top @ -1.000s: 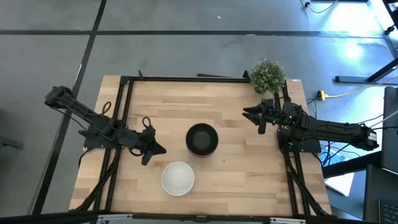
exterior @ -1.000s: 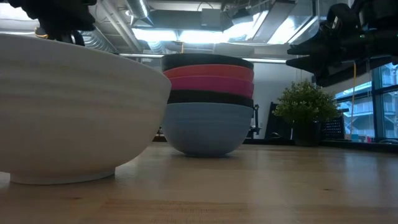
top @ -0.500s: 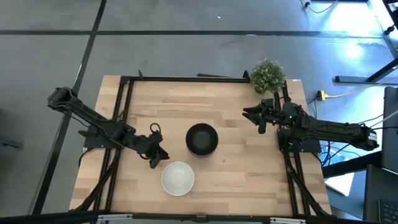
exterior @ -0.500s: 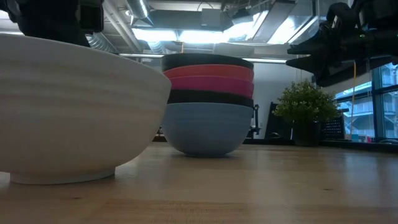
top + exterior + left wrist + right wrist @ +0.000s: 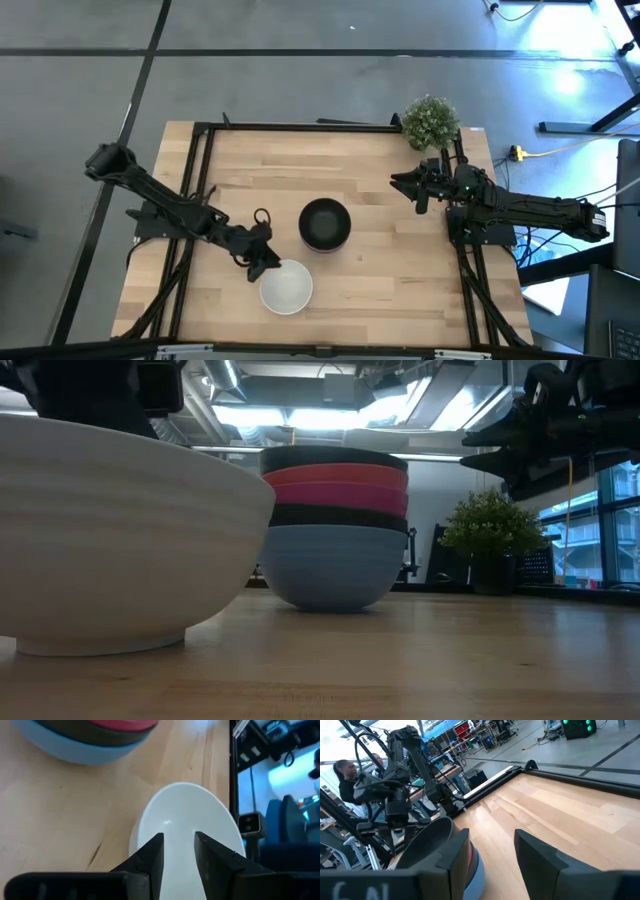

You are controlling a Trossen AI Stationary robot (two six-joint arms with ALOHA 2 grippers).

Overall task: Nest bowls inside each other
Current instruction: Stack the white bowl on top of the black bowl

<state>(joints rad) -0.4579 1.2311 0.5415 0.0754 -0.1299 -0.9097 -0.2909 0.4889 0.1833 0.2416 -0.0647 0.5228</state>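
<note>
A white bowl (image 5: 286, 286) (image 5: 100, 540) (image 5: 187, 815) stands alone on its base near the table's near edge. Beside it, toward the far edge, stands a nested stack (image 5: 325, 223) (image 5: 335, 525) (image 5: 437, 845): blue at the bottom, then black, magenta, red, and black on top. My left gripper (image 5: 264, 264) (image 5: 177, 847) is open, with its fingertips just over the white bowl's far-left rim; I see no touch. My right gripper (image 5: 402, 183) (image 5: 492, 855) is open and hovers above the table, to the right of the stack.
A small green potted plant (image 5: 430, 120) (image 5: 490, 540) stands at the far right corner. Black frame rails (image 5: 300, 127) run along the table's far, left and right sides. Bare wood lies between the stack and my right arm. A person (image 5: 345, 770) shows beyond the table.
My left gripper has moved toward the table's near edge and to the right, from beside the stack's left to the white bowl's rim. The bowls and my right arm have kept still.
</note>
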